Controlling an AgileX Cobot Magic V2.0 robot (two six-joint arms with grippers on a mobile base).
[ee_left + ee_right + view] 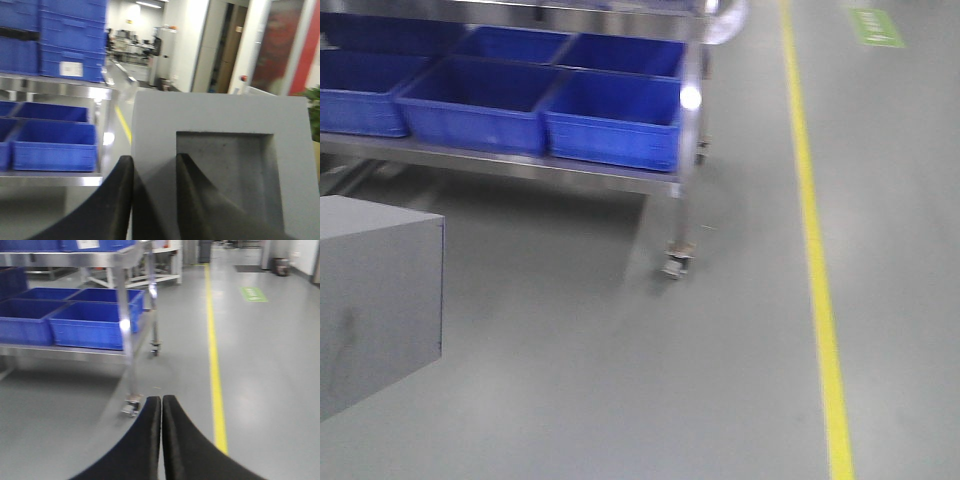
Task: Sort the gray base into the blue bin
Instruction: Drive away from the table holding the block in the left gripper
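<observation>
My left gripper is shut on the gray base, pinching its left wall, one finger outside and one in the square recess. The base fills the lower right of the left wrist view and shows at the left edge of the front view, held above the floor. Several blue bins stand on a steel rack shelf: the nearest one is at the rack's right end, also in the right wrist view and the left wrist view. My right gripper is shut and empty, over the floor.
The steel rack has a caster leg on the gray floor. A yellow floor line runs along the right. More blue crates are stacked on the rack's upper shelf. A green floor mark lies far right.
</observation>
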